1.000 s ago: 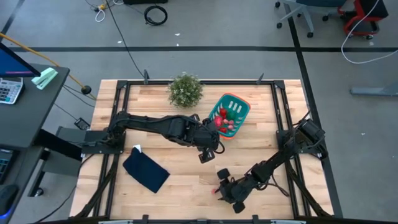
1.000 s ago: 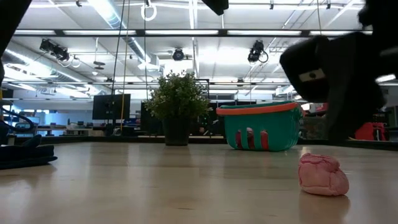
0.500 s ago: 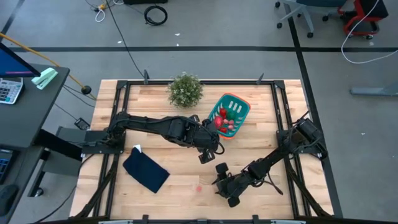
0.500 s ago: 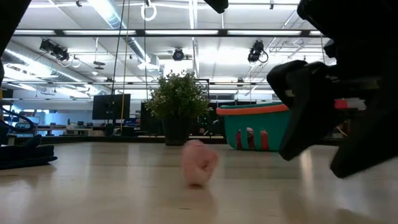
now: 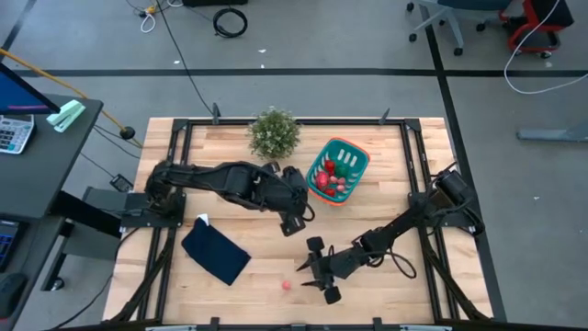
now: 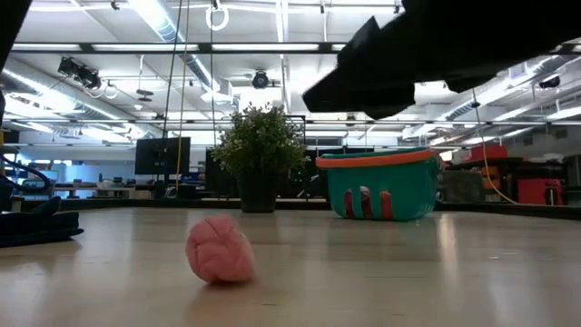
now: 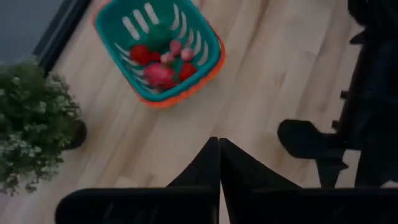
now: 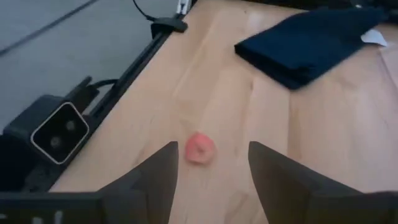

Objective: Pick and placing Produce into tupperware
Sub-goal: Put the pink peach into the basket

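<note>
One pink toy piece of produce (image 5: 287, 285) lies alone on the wood near the table's near edge; it also shows in the low view (image 6: 221, 252) and the right wrist view (image 8: 200, 149). My right gripper (image 5: 310, 269) (image 8: 211, 180) is open and a little above the table, just right of that piece, not touching it. The teal basket with the orange-red rim (image 5: 338, 171) (image 7: 158, 53) (image 6: 381, 186) stands at the far right and holds several red and pink pieces and a green one. My left gripper (image 5: 293, 223) (image 7: 219, 149) is shut and empty, hovering left of the basket.
A bushy potted plant (image 5: 274, 133) stands at the far edge, left of the basket. A folded navy cloth (image 5: 215, 255) lies near the left front. The low camera (image 8: 59, 130) sits at the table's near edge, close to the pink piece.
The pink piece has rolled along the near side toward the table's left and now rests free. My right gripper has swept left after it, rising a little. My left gripper has drawn back a little toward the left, away from the basket.
</note>
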You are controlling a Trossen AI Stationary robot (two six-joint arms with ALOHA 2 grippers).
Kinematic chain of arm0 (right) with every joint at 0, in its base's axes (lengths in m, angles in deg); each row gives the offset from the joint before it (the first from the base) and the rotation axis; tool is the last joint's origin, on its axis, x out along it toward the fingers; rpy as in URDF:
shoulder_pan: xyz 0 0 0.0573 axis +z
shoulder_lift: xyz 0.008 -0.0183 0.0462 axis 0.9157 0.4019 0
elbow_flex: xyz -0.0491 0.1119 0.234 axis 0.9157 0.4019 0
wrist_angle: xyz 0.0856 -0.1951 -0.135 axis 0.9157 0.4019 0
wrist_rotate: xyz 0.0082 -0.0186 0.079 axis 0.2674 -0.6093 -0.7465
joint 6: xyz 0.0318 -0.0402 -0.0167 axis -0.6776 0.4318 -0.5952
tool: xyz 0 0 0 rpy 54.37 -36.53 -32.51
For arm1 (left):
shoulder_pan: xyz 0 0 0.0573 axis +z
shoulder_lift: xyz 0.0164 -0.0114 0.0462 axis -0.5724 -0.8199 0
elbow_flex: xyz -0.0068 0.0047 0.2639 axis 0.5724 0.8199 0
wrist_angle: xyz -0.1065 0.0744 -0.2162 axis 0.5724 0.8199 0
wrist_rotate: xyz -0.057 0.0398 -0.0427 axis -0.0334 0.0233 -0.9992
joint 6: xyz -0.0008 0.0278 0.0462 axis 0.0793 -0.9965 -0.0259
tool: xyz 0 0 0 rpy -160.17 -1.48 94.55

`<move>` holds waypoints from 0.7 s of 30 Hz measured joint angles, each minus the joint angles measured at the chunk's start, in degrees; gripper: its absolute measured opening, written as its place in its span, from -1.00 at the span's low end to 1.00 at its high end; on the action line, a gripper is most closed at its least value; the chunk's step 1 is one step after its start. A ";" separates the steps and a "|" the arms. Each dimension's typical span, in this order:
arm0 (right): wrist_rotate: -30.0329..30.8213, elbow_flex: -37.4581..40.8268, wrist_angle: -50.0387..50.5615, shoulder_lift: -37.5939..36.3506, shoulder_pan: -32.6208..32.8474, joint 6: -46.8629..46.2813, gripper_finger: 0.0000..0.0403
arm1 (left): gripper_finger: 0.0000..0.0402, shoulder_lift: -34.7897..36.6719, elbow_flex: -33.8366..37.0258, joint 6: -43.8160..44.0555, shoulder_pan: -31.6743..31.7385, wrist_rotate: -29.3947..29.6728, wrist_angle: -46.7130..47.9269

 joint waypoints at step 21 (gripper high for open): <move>-0.68 -12.80 -3.69 14.39 -0.40 0.84 -0.02 | -0.96 4.77 0.04 -0.42 0.86 1.39 1.90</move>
